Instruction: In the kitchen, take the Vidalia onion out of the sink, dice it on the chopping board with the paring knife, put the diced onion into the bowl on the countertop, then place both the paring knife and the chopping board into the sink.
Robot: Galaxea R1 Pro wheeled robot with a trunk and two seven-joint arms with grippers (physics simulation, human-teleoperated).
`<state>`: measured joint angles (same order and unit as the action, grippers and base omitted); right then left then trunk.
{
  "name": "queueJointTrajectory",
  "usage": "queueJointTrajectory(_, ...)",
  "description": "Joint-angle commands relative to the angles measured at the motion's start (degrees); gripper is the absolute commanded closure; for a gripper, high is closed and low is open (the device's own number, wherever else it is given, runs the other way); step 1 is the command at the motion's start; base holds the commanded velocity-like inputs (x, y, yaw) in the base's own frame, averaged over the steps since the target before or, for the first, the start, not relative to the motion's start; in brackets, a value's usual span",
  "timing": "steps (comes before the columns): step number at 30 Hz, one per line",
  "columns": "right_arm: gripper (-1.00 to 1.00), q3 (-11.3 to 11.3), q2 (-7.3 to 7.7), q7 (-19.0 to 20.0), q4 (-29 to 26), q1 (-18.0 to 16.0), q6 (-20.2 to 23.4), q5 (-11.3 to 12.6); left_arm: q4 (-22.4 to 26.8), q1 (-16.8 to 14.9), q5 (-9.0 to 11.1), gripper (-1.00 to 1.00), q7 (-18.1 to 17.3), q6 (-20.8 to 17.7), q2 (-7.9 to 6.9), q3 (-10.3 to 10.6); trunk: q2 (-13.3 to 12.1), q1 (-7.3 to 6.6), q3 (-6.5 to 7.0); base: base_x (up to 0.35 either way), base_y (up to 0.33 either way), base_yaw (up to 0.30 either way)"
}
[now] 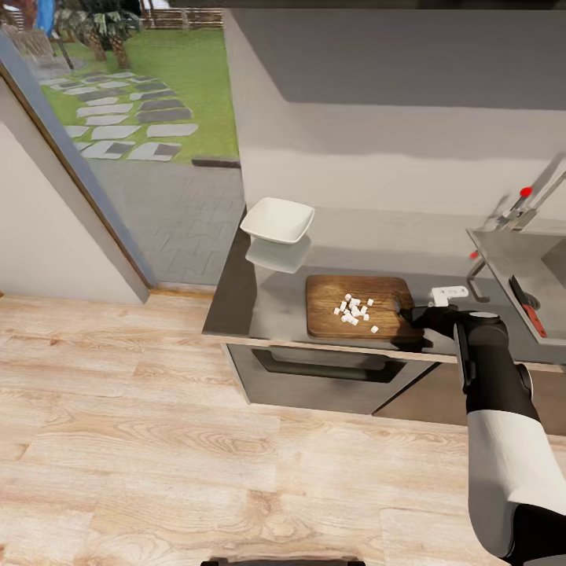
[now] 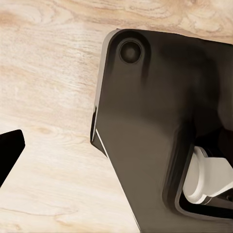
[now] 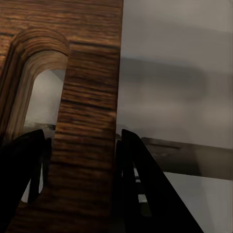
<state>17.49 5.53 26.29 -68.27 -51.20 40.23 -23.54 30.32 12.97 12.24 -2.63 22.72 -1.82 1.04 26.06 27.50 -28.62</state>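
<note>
Countertop (image 1: 267, 306): grey, glossy. Chopping board (image 1: 358, 306): laid flat on the countertop, handle slot toward the sink (image 1: 523, 263); small white diced onion (image 1: 354, 308) pieces are scattered on its middle. Bowl (image 1: 277, 219): white, set behind the board near the counter's far left corner, apart from it. Paring knife (image 1: 527, 303): red handle, seen lying in the sink. Right gripper (image 3: 85, 160): fingers (image 3: 141, 189) are closed around the board's end strip beside the slot, one inside it. Left gripper: state cannot be told; wooden floor (image 2: 48, 97) is seen beneath.
</note>
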Motion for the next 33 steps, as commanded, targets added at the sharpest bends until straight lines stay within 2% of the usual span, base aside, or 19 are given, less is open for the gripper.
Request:
queueJointTrajectory(1, 1.0, 0.09, 0.0, 0.53, 1.21, -0.02, 0.02, -1.48, 0.02, 0.03, 0.59, -1.0, -0.27, 0.04, -0.03, 0.1, 0.07, 0.04, -0.08, 0.0, 0.0, 0.0)
queueJointTrajectory(10, 1.0, 0.1, 0.0, 0.52, 1.21, -0.02, 0.04, -1.5, -0.11, 0.01, 0.62, -1.0, -0.27, 0.04, -0.03, 0.1, 0.07, 0.04, 0.09, 0.0, 0.0, 0.0)
queueJointTrajectory(33, 1.0, 0.09, 0.0, 0.59, 1.21, -0.02, 0.11, -1.43, -0.17, 0.02, 0.63, -1.0, -0.27, 0.04, -0.03, 0.1, 0.07, 0.04, 2.11, 0.0, 0.0, 0.0)
